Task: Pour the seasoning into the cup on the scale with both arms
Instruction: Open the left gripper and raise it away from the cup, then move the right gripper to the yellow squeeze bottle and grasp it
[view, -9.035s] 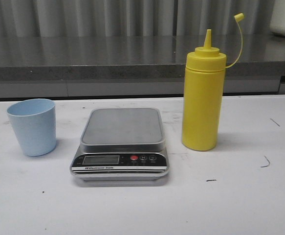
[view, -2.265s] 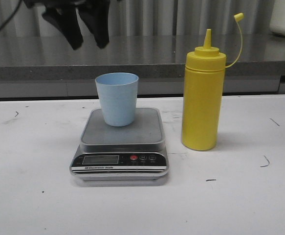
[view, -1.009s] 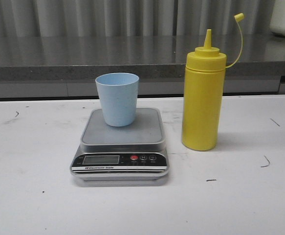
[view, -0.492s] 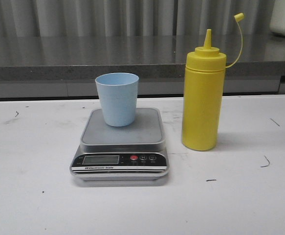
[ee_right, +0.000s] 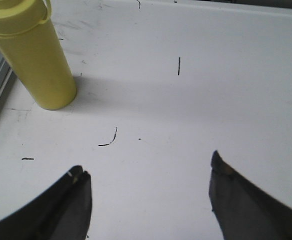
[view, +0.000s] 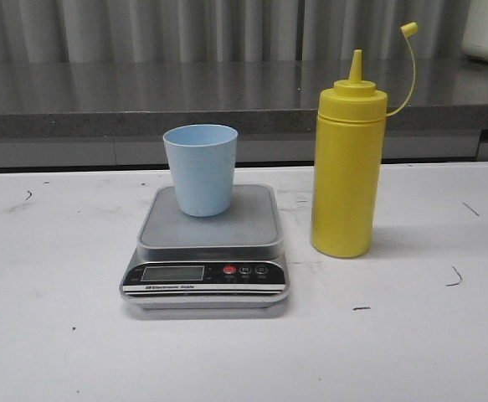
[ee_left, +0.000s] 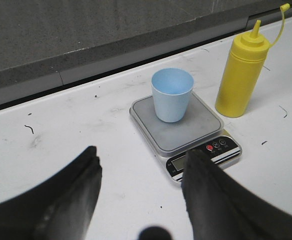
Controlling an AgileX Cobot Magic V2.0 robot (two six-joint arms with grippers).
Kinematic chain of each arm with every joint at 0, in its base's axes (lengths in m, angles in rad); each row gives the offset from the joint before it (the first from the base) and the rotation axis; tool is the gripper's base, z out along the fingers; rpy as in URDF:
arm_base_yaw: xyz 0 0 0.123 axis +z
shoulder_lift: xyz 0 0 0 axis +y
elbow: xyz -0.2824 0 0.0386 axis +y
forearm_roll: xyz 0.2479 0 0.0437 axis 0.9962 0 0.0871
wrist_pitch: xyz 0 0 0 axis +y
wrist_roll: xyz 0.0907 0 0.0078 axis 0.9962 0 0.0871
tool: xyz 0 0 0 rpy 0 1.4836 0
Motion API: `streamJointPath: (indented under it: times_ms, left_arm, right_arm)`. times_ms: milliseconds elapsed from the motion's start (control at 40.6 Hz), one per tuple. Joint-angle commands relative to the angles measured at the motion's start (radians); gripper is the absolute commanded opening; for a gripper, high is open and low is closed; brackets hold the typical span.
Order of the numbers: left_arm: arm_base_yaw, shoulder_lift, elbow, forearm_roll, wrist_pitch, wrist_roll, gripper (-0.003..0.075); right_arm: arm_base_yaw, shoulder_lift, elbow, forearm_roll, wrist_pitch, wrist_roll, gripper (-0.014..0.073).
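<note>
Cup stands on the scale platform, placement done; seasoning bottle upright beside it, untouched, pouring outstanding; my left gripper and right gripper both spread, empty.

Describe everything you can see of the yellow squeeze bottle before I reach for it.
The tall yellow plastic squeeze bottle stands upright on the white table, just right of the flat digital scale and apart from it. It is an opaque cylinder with a wider screw collar and a cone nozzle. The nozzle is uncapped; its small cap hangs on a thin curved tether to the right. Nothing grips it: the right end effector is open, away from it.
</note>
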Motion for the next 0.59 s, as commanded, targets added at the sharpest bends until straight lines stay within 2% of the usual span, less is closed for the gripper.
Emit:
streamJointPath:
  times_ms: [0, 295, 419, 566]
  left_arm:
    - [-0.007, 0.004, -0.024, -0.005, -0.087, 0.000, 0.0366]
    - [-0.007, 0.004, -0.024, -0.005, -0.087, 0.000, 0.0366]
    - [-0.007, 0.004, -0.024, -0.005, -0.087, 0.000, 0.0366]
    - [-0.007, 0.004, -0.024, -0.005, -0.087, 0.000, 0.0366]
  right_arm:
    - [-0.004, 0.003, -0.034, 0.011, -0.067, -0.007, 0.0519]
    - [0.010, 0.003, -0.039, 0.044, -0.115, -0.031, 0.0540]
    - [0.075, 0.014, -0.047, 0.044, -0.121, -0.061, 0.0606]
    - [0.164, 0.038, -0.047, 0.045, -0.157, -0.061, 0.0601]
